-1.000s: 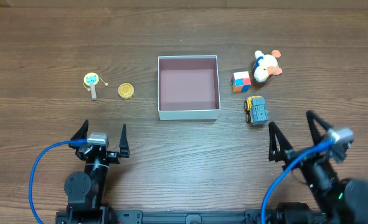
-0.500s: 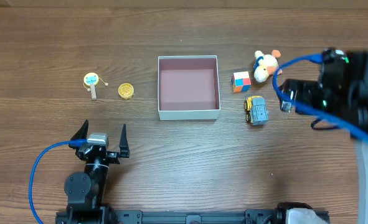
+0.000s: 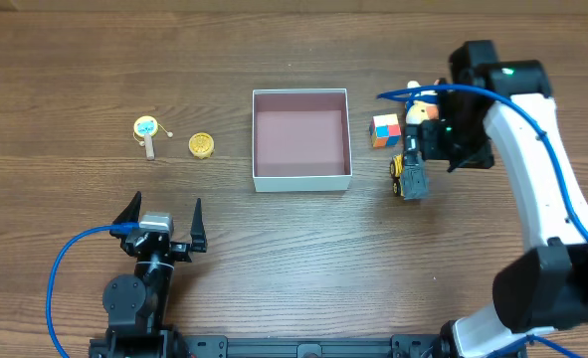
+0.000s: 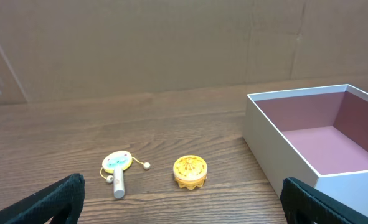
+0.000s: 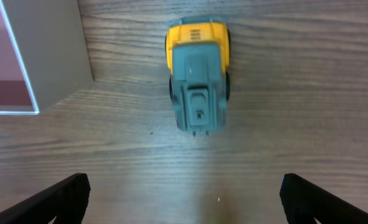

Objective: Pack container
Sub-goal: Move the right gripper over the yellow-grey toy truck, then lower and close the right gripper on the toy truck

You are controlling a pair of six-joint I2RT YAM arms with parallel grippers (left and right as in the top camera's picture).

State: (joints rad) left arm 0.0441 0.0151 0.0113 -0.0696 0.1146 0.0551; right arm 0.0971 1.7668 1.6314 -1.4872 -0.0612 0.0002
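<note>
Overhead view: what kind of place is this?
Probably a robotics test bench: a left arm and a right arm stand at a wooden table, with a toy truck and a container laid out.

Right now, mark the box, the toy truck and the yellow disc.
box (image 3: 301,182): overhead view, near white wall.
toy truck (image 5: 198,87): right wrist view, grey body.
yellow disc (image 4: 190,169): left wrist view, top face.

no readable text, labels, or numbers

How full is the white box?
Empty. The container shows only its bare pink floor, both from overhead and from the left wrist view.
</note>
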